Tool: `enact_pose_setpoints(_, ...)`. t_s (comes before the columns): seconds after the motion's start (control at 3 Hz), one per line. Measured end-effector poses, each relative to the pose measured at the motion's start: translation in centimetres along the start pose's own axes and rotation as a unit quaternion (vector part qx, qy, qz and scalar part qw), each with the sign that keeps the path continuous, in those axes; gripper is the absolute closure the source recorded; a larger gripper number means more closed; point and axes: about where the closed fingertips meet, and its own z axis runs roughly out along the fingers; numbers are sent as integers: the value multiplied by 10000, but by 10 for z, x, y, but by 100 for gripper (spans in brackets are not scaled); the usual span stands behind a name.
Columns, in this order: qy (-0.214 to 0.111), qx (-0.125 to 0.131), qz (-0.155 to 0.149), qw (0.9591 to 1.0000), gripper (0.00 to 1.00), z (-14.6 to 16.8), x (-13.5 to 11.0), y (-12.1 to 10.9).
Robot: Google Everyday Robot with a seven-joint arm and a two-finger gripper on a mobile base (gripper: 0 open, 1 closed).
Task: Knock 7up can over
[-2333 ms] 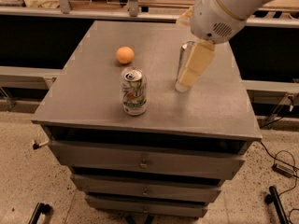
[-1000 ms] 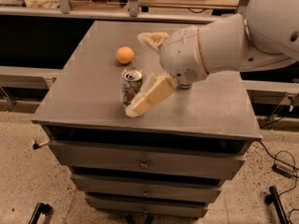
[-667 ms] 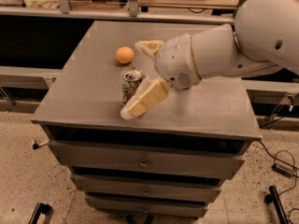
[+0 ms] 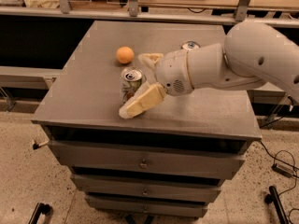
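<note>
The 7up can (image 4: 130, 80) stands upright near the front middle of the grey cabinet top (image 4: 88, 92); it is white with green markings and a silver top. My gripper (image 4: 134, 85) reaches in from the right and is open. One cream finger (image 4: 140, 104) lies low in front of the can and hides its lower part. The other finger (image 4: 147, 59) is behind the can. The can sits between the two fingers. I cannot tell whether either finger touches it.
An orange (image 4: 124, 55) lies just behind and left of the can. The silver top of a slim can (image 4: 190, 45) shows behind my arm. The cabinet has drawers (image 4: 145, 161) below. Shelving runs along the back, and cables lie on the floor at right.
My arm has swung from beside the slim can at the right over to the left and down. Its fingers now sit on either side of the 7up can, which still stands upright.
</note>
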Motion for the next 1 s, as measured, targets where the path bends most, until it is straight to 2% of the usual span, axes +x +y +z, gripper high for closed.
enact_pose_setpoints(0.33,-303,114,148,9994,0,0,11,-5)
enact_pose_setpoints(0.67,-670,324,216,9970,1,-4,21,-8)
enact_pose_setpoints(1.0,-755,423,213,9960,23,-6,23,-8)
